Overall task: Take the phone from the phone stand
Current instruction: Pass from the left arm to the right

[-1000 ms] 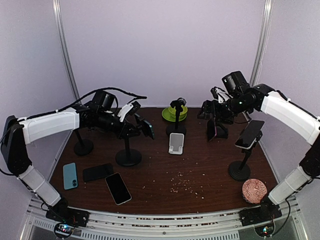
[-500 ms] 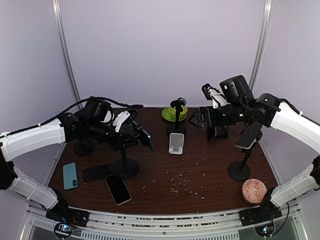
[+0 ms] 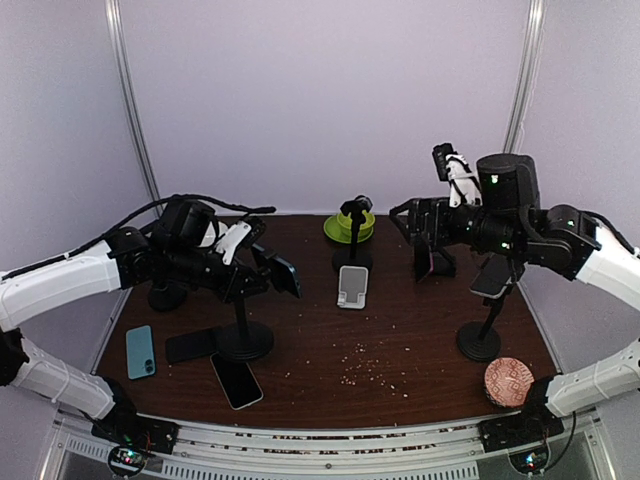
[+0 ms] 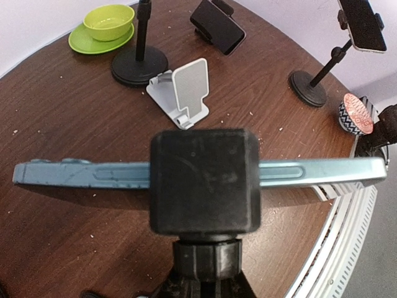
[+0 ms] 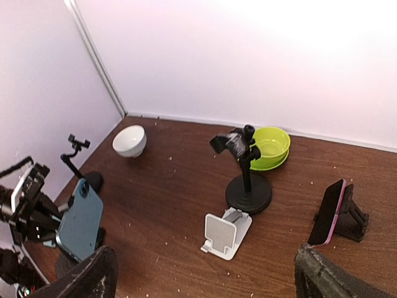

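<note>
At the table's (image 3: pixel 420 340) near left edge, three phones (image 3: pixel 237 377) lie flat. Mid-left, the blue phone (image 4: pixel 322 172) sits in the phone stand (image 4: pixel 205 180) clamp. The left gripper (image 3: pixel 268 272) is closed on it, fingers hidden, holding it. Toward the far right, the right gripper (image 5: pixel 208 276) gapes wide, fingertips cropped. Two more phones (image 3: pixel 498 270) rest on stands (image 3: pixel 480 340).

My top camera sits above and behind my bases, facing the back wall, far enough off to take in the whole surface (image 3: pixel 400 340). My left wrist camera is pressed close to the blue phone (image 4: pixel 322 174), seen edge-on, and looks past it across to the right side. My right wrist camera hangs high, looking down and leftward; the fingers (image 5: pixel 93 273) of my right end effector (image 5: pixel 205 279) frame its bottom corners. All three views share the white folding stand (image 3: pixel 351 285) and the green bowl (image 3: pixel 335 230).
</note>
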{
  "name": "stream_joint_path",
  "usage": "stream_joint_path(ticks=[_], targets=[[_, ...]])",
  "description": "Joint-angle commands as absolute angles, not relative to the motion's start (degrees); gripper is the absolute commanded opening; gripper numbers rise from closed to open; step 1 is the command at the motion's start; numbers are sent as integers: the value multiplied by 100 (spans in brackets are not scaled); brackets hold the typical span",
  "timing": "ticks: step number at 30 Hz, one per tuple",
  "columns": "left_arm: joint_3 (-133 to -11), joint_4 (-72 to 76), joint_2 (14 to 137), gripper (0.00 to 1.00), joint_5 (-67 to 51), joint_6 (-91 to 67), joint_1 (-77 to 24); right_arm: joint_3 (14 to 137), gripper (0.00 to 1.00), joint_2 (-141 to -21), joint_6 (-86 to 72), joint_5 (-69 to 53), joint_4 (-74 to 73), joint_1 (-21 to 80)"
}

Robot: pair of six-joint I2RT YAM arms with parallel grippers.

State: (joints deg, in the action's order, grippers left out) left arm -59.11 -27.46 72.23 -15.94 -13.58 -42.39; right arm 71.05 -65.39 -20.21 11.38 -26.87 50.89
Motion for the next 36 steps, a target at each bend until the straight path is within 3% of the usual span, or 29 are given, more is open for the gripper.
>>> stream_joint_path(ticks=[1,11,22,30,36], targets=[[-6085,-2180,6810,0,-1575,-1571,-4305,7038,100,-6311,-2595,2249,-2286,5075],[-6285,-2268,6723,0,-1418,-2082,-4335,6894,100,-6426,-1770,1174,-2151,5193],[-6601,-2260,6802,0,-1291,-2853,-4363,6715,100,-6583,-816,1471,-1876,6592],[-6789,-2224,6873,0,-1195,-3167,-4643,7582,97,-7481,-217,1919,-2149,7390],[-6898,-2197,6920,0,-923,-3323,-5019,8019,88,-7975,-278,1943,-2295,7452]])
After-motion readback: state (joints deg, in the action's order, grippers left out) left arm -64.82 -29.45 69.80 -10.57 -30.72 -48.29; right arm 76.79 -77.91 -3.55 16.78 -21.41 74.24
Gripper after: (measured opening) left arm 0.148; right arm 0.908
